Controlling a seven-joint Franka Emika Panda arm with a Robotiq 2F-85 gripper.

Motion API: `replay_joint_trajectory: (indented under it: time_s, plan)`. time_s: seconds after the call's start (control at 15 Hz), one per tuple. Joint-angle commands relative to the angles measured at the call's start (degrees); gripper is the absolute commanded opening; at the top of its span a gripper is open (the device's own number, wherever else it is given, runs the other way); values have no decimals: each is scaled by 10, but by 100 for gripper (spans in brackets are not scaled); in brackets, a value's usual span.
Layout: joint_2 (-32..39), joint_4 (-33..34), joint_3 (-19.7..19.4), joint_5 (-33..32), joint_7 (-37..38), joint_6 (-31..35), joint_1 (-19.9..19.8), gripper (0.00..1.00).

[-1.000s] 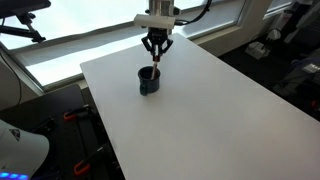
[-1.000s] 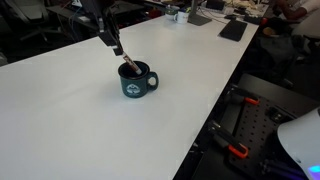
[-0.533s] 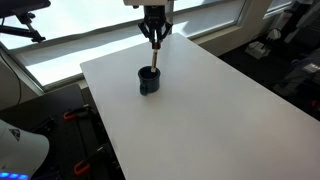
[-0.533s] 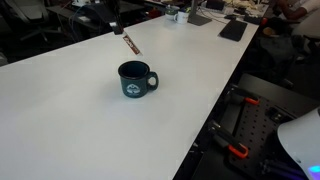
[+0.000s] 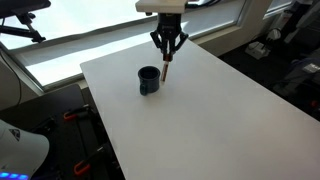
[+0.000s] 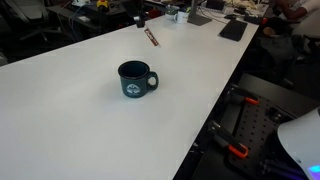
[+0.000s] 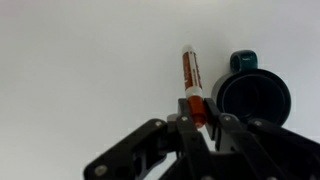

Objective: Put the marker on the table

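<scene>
Aloft, the gripper (image 5: pixel 168 56) — jaws clamped tight on the marker (image 7: pixel 191 78) — hangs beside the mug (image 5: pixel 149 80), above the table (image 5: pixel 210 120).

Arm (image 5: pixel 160 5) cut off by top edge in both exterior views. Marker (image 5: pixel 166 70) upper end hidden between fingers (image 7: pixel 184 128); print too blurred to read. In wrist view, mug (image 7: pixel 254 96) part-hidden behind gripper (image 7: pixel 200 118), inside too dark to tell. Table (image 6: pixel 70 120) left, near edges out of frame.

Office or lab space, by the look — broad white tabletop (image 5: pixel 210 110), long window (image 5: pixel 60 55) behind, desk clutter (image 6: pixel 232 29) at the far end.
</scene>
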Motion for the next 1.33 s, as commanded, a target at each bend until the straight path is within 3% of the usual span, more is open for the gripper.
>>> replay_joint_trajectory:
  time_s: [0.0, 0.33, 0.73, 0.93, 1.13, 1.2, 1.27]
  plan:
    - [26, 14, -6, -5, -41, -1, -20, 5]
    - [92, 25, 4, 11, -173, 61, -57, 5]
    - [219, 73, 40, 40, -356, 127, -91, 5]
    - [277, 124, 49, 50, -402, 104, -91, 5]
    - [306, 155, 45, 48, -402, 91, -83, 5]
    - [308, 162, 46, 51, -403, 83, -83, 44]
    - [310, 168, 46, 50, -406, 72, -83, 47]
